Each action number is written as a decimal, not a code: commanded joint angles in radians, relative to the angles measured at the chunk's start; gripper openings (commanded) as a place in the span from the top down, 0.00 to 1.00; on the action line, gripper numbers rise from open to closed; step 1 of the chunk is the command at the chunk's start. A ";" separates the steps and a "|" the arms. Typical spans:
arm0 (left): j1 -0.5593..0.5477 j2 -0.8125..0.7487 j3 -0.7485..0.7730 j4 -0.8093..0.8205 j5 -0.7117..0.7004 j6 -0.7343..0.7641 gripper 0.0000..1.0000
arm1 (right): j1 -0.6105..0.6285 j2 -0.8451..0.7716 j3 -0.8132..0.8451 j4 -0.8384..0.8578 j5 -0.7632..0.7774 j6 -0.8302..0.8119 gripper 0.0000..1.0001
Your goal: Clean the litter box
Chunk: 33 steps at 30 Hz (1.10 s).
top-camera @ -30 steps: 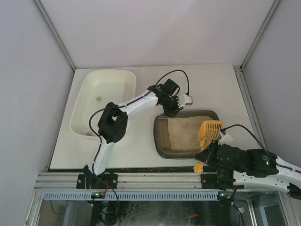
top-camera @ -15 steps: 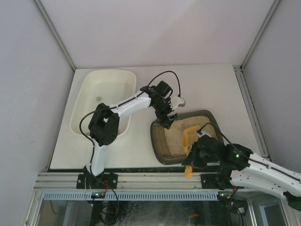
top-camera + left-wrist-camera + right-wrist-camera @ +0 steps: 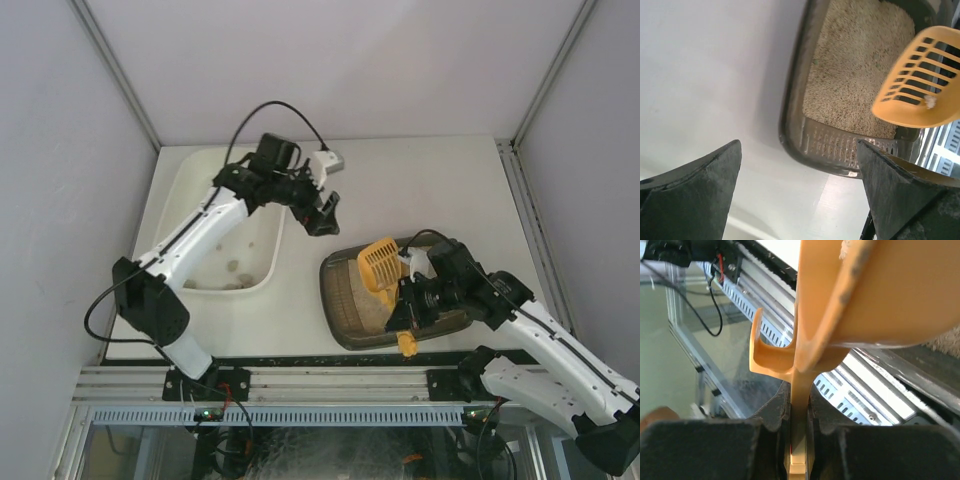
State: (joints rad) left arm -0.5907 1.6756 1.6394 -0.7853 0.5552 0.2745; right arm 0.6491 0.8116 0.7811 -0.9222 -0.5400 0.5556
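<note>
The litter box (image 3: 335, 292) is a dark tray of beige litter at the table's front right; in the left wrist view its rim (image 3: 832, 150) and litter (image 3: 855, 75) show. A yellow slotted scoop (image 3: 380, 262) hangs over the box's left half, and a small white clump (image 3: 929, 101) lies in it. My right gripper (image 3: 411, 306) is shut on the scoop's handle (image 3: 800, 405), and the scoop's head (image 3: 890, 290) fills the upper right of the right wrist view. My left gripper (image 3: 325, 212) is open and empty above the bare table (image 3: 715, 75), between the tub and the litter box.
A larger white tub (image 3: 262, 172) stands at the back left, with a few small clumps (image 3: 235, 270) on its floor. An aluminium rail (image 3: 320, 382) runs along the near table edge. Grey walls close in the sides and back.
My left gripper has opened, left the litter box's far left corner and swung up and left toward the tub. The right arm has carried the scoop left across the box.
</note>
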 commanded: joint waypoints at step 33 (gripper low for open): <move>0.045 0.150 0.157 -0.617 0.749 0.467 0.00 | -0.035 0.077 0.147 0.037 -0.194 -0.377 1.00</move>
State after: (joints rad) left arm -0.5056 1.8153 1.7084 -1.3804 1.2640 0.7200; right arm 0.6182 0.8577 0.9062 -0.9588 -0.6868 0.1646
